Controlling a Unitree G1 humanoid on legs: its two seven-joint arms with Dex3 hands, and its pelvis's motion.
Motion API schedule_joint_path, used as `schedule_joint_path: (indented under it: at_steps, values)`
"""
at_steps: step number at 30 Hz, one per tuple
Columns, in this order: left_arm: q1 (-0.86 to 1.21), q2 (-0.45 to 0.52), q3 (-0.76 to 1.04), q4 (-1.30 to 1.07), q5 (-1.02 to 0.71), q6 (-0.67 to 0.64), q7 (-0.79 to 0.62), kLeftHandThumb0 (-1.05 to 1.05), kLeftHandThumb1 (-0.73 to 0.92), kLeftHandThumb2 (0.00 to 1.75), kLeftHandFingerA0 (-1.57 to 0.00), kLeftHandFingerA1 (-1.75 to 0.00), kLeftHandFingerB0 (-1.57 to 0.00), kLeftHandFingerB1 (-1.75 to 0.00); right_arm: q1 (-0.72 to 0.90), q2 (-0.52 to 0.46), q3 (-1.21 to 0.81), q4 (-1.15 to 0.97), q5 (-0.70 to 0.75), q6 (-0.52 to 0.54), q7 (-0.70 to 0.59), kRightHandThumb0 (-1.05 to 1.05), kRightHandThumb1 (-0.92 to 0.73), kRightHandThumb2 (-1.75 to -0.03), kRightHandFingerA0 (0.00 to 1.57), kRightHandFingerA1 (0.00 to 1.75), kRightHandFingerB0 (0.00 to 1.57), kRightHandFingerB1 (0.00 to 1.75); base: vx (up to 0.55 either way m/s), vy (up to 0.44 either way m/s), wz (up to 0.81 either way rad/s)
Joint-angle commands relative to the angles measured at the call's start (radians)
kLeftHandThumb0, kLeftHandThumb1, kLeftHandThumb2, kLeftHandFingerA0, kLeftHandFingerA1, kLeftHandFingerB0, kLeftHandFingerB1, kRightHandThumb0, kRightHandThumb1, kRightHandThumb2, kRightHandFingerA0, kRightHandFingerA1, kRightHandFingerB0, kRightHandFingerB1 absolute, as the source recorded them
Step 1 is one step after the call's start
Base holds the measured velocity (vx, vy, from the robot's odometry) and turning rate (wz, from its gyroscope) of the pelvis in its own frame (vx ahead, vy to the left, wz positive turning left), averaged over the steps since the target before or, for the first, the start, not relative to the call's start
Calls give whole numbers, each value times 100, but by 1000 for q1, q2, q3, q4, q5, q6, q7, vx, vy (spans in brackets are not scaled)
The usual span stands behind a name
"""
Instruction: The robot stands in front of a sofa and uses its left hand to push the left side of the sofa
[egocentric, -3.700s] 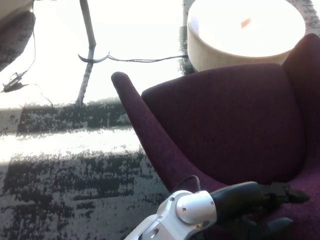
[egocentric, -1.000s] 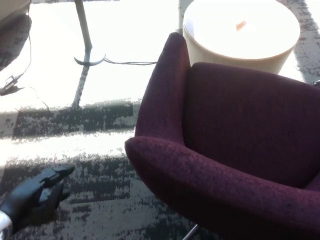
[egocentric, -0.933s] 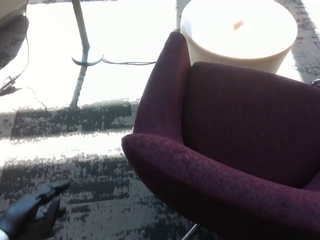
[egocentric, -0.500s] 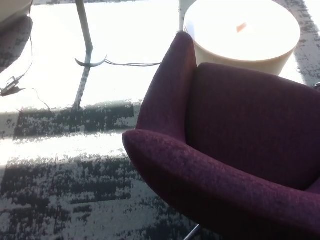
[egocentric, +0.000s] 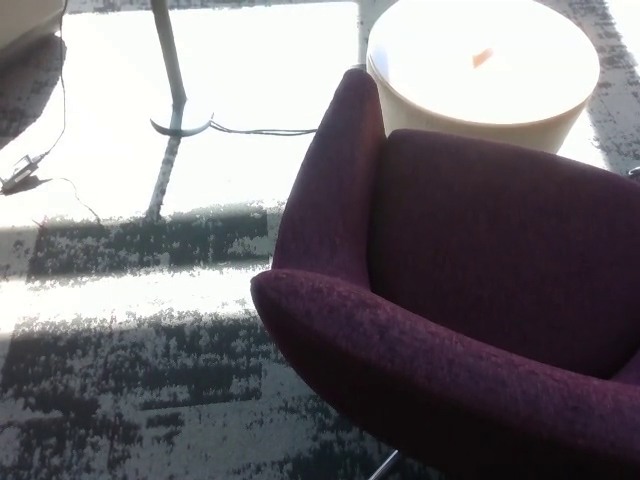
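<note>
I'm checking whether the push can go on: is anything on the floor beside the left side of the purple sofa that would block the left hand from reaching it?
Nothing visible does. The carpet beside the sofa on its left is bare; the lamp stand and cable lie farther back. Neither hand is in view.

No text, label, brand, number or sign could be read anywhere. A small orange mark (egocentric: 482, 57) sat on the top of the round cream-coloured side table (egocentric: 483, 65), but it was too washed out by glare to read.
</note>
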Motion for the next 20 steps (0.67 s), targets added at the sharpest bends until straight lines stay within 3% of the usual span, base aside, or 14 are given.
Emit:
schedule_joint_path:
  at_steps: [1, 4, 5, 6, 7, 8, 9, 13, 14, 15, 16, 20]
  values:
    - [-3, 8, 20, 13, -31, -20, -22, -84, 79, 114, -13, -48, 0, -30, 3, -5, -5, 7, 8, 7, 6, -56, -69, -66, 58, 46, 53, 43, 0, 0, 0]
    - [-5, 9, 26, 15, -32, -8, -23, -85, 79, 114, -13, -48, 0, -29, 5, -5, -2, 7, 4, -4, 2, -54, -75, -63, 60, 45, 55, 42, 0, 0, 0]
    - [-7, 8, 30, 18, -36, -5, -29, -74, 72, 109, -9, -46, -1, -35, 6, -5, -1, 7, 4, -3, 0, -51, -61, -100, 53, 62, 42, 55, 0, 0, 0]
    - [-8, 7, 34, 21, -40, -1, -35, -74, 72, 109, -9, -46, -1, -35, 6, -5, -1, 6, 4, -1, -3, -51, -61, -100, 53, 62, 42, 55, 0, 0, 0]
    - [-5, 8, 28, 19, -29, -15, -22, -81, 92, 72, -17, -34, -9, -25, 5, -2, -5, 8, 9, 5, 2, -52, -61, -100, 53, 62, 42, 54, 0, 0, 0]
    - [-5, 8, 27, 19, -28, -16, -20, -81, 92, 72, -17, -34, -9, -25, 5, -2, -5, 8, 9, 6, 3, -52, -61, -100, 53, 62, 42, 54, 0, 0, 0]
    - [-5, 11, 28, 20, -28, -15, -23, -81, 92, 71, -16, -33, -8, -26, 5, -1, -3, 9, 8, 10, 3, -56, -72, -64, 56, 43, 53, 41, 0, 0, 0]
    - [2, 10, 28, 22, -32, -24, -31, -81, 92, 71, -16, -33, -8, -26, 11, -2, 2, 9, 0, 4, -11, -55, -72, -64, 56, 44, 54, 41, 0, 0, 0]
    - [3, 10, 26, 23, -32, -18, -29, -83, 92, 70, -16, -33, -9, -25, 13, -2, 5, 8, -5, 5, -18, -50, -61, -101, 53, 62, 43, 55, 0, 0, 0]
    - [2, 11, 25, 24, -31, -9, -26, -83, 92, 70, -16, -33, -9, -25, 14, -2, 8, 6, -7, 2, -23, -50, -61, -101, 53, 62, 43, 55, 0, 0, 0]
    - [2, 11, 23, 24, -30, -8, -24, -83, 92, 70, -16, -33, -9, -26, 13, -5, 16, 7, -16, 6, -27, -55, -73, -64, 56, 43, 53, 41, 0, 0, 0]
    - [2, 12, 19, 24, -26, -9, -19, -83, 92, 71, -17, -33, -10, -27, 12, -4, 12, 10, -8, 0, -24, -54, -75, -63, 58, 43, 57, 42, 0, 0, 0]
